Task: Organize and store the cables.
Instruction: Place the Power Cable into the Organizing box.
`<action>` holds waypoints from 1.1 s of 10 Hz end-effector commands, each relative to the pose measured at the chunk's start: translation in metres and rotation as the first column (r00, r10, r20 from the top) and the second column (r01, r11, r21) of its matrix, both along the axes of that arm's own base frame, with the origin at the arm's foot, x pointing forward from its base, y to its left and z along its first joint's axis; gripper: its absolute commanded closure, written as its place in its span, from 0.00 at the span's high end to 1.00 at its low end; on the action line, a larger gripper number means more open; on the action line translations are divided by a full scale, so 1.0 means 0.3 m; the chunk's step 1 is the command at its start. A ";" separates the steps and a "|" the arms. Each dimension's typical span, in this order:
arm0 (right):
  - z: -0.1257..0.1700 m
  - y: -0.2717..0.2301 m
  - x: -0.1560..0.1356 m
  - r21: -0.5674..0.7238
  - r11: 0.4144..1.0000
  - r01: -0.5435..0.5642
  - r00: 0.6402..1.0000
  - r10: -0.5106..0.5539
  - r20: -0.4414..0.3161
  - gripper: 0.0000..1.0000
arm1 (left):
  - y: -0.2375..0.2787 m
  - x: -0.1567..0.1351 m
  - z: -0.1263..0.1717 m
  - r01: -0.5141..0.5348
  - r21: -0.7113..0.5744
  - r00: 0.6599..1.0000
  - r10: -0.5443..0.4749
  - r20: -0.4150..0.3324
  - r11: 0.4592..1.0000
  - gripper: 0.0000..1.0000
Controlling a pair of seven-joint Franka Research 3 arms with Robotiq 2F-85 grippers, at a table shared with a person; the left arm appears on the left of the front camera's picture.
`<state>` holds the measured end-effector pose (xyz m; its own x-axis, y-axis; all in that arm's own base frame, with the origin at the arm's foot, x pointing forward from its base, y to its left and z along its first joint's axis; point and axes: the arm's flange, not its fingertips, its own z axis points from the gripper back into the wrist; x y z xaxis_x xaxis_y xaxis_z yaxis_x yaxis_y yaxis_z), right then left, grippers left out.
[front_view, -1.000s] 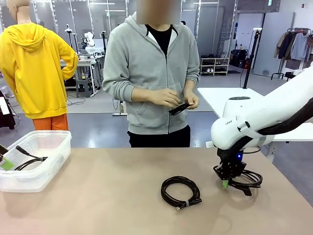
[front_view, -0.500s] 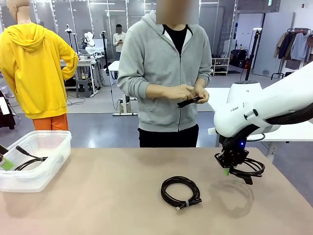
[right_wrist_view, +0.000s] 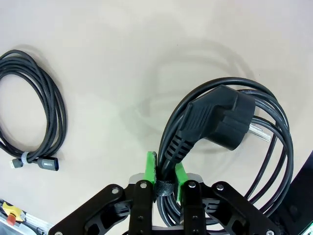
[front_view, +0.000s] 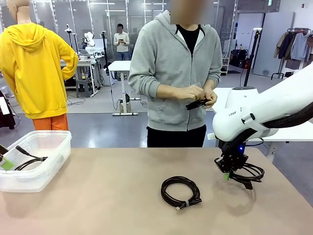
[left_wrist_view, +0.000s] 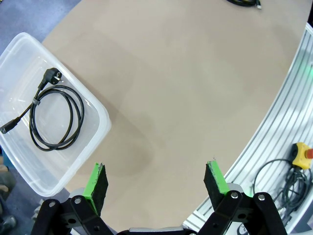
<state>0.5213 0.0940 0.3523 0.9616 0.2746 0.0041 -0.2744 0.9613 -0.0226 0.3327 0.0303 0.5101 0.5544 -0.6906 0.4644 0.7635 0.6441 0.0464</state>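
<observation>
Right claw (right_wrist_view: 165, 170) pinching coiled cable (right_wrist_view: 215, 120); left claw (left_wrist_view: 156, 171) wide open.

Tan table (front_view: 98, 200) with coiled black cable (front_view: 181, 192) and clear bin (front_view: 29, 182)

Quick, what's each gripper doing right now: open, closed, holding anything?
Left gripper: open, holding nothing.
Right gripper: closed on a coiled power cable, lifted off the table.
</observation>
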 end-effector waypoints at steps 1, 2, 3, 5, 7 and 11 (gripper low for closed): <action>0.012 0.000 0.006 -0.006 1.000 -0.007 1.000 0.007 0.017 0.00 | -0.001 -0.004 0.006 -0.007 0.004 1.000 0.007 -0.008 1.000 1.00; 0.012 0.000 0.006 -0.006 1.000 -0.007 1.000 0.007 0.017 0.00 | -0.001 -0.004 0.006 -0.007 0.004 1.000 0.007 -0.008 1.000 1.00; 0.001 0.000 0.001 0.000 1.000 0.000 1.000 0.000 0.001 0.16 | -0.001 -0.004 0.006 -0.007 0.004 1.000 0.007 -0.008 1.000 1.00; 0.149 0.112 -0.007 -0.005 0.999 -0.040 0.995 0.041 0.095 0.16 | -0.001 -0.004 0.006 -0.007 0.004 1.000 0.007 -0.008 1.000 1.00; 0.216 0.292 -0.015 -0.022 0.999 -0.032 0.995 0.034 0.092 0.16 | -0.001 -0.004 0.006 -0.007 0.004 1.000 0.007 -0.008 1.000 1.00; 0.195 0.713 -0.035 -0.045 0.997 -0.070 0.988 0.075 0.133 0.16 | -0.001 -0.004 0.006 -0.007 0.004 1.000 0.007 -0.008 1.000 1.00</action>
